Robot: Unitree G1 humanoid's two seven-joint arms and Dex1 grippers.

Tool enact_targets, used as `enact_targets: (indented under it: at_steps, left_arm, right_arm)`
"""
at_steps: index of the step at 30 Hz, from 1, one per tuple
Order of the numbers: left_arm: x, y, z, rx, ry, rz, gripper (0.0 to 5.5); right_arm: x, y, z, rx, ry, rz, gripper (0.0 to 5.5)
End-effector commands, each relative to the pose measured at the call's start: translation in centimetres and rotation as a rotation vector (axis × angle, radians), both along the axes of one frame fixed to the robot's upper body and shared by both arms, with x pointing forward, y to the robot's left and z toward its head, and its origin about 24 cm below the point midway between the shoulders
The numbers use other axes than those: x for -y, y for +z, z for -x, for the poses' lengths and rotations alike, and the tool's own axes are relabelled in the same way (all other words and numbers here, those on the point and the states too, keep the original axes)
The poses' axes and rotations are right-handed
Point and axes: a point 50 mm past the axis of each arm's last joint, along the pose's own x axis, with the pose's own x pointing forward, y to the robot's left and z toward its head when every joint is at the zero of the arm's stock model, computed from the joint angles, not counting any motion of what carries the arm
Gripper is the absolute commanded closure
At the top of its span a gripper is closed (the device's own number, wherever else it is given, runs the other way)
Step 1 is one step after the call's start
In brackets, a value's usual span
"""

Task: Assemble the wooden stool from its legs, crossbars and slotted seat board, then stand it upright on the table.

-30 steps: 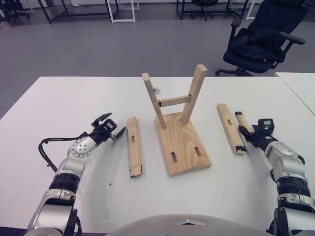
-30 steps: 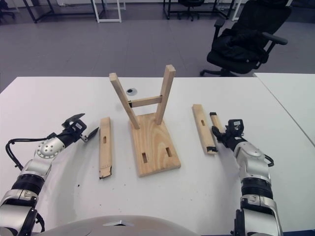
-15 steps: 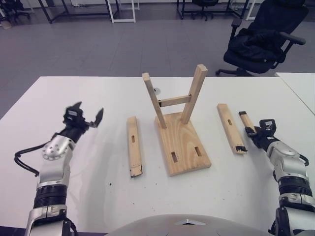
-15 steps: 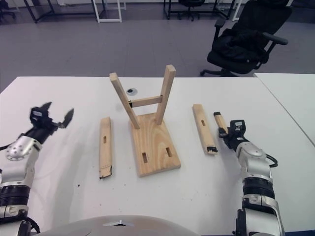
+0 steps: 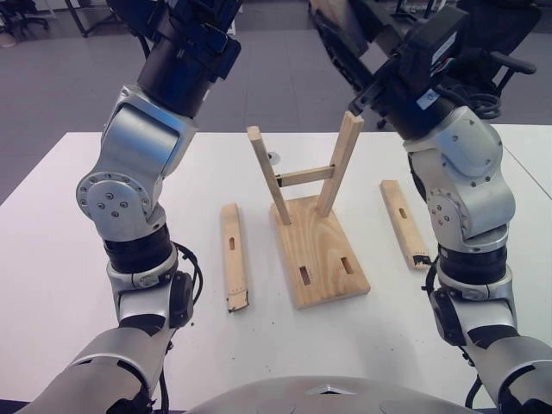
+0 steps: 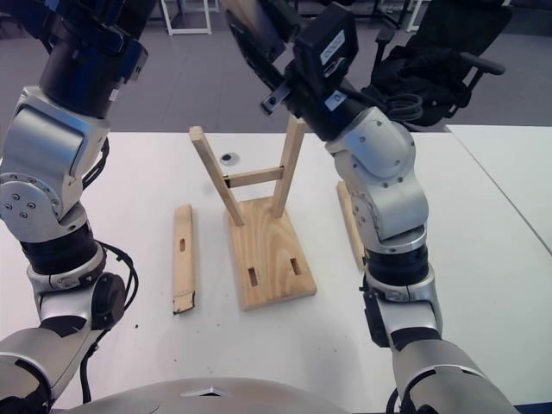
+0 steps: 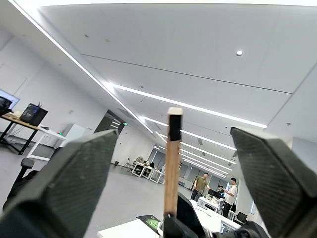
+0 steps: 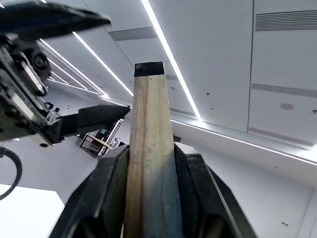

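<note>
**Head views.** The slotted seat board (image 5: 323, 259) is found lying flat on the bench (image 5: 78, 198), underside up. Two legs are seated in its far slots: the left standing leg (image 5: 268, 177), which leans outward, and the right standing leg (image 5: 339, 164). They are joined by the fitted crossbar (image 5: 304, 178). The two near slots (image 5: 304, 276) of the seat board are seen unfilled. One loose leg (image 5: 233, 267) is laid on the bench just left of the seat board. A second loose leg (image 5: 404, 222) is laid to its right, a little farther off. Neither is touched by an arm.

**Left wrist view.** The left gripper (image 7: 173, 134) is pointed toward the ceiling, well above the seat board. Its jaws are set wide and nothing is held between them. A thin wooden piece is seen upright beyond the jaws, clear of them.

**Right wrist view.** The right gripper (image 8: 151, 198) is likewise raised toward the ceiling. Its jaws are closed on a held crossbar (image 8: 148, 124), which is gripped low with most of its length projecting beyond the jaws.

**Progress.** The work is judged roughly half done, with one leg pair and its crossbar fitted. Still to be done are:
- joining the two loose legs with the held crossbar;
- seating that pair in the near slots;
- turning the stool over to stand on the bench.
</note>
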Motion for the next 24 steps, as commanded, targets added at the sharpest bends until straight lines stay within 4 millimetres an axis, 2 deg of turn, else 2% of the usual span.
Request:
enact_targets:
  at_steps: [1,5,15,18,19,22,24]
  left_arm:
    - [0.4,-0.3,0.4,-0.017,-0.008,-0.028,2.06]
    - [0.6,-1.2,0.2,-0.046,0.012,-0.049,2.58]
    - [0.2,-2.8,0.9,-0.114,0.045,-0.001,4.49]
    - [0.0,-3.7,1.0,-0.142,0.074,-0.032,5.01]
    - [-0.1,-4.2,1.1,-0.147,0.095,-0.063,5.06]
    - [-0.2,-5.7,1.6,-0.193,0.126,-0.08,5.1]
    - [-1.2,-6.8,2.3,-0.232,0.17,-0.073,5.1]
  right_arm:
    - [-0.8,-0.8,0.6,-0.013,0.033,0.066,4.19]
    - [-1.0,-1.2,0.6,0.005,0.017,0.105,4.19]
    - [-0.8,-2.2,0.5,0.002,0.004,0.161,4.19]
    - [-1.0,-2.5,0.7,-0.004,0.016,0.164,4.19]
    - [-1.0,-2.6,0.8,-0.017,0.022,0.173,3.81]
    - [-1.1,-3.5,1.2,-0.069,0.058,0.22,3.18]
    - [-0.7,-4.7,1.6,-0.115,0.061,0.268,2.73]
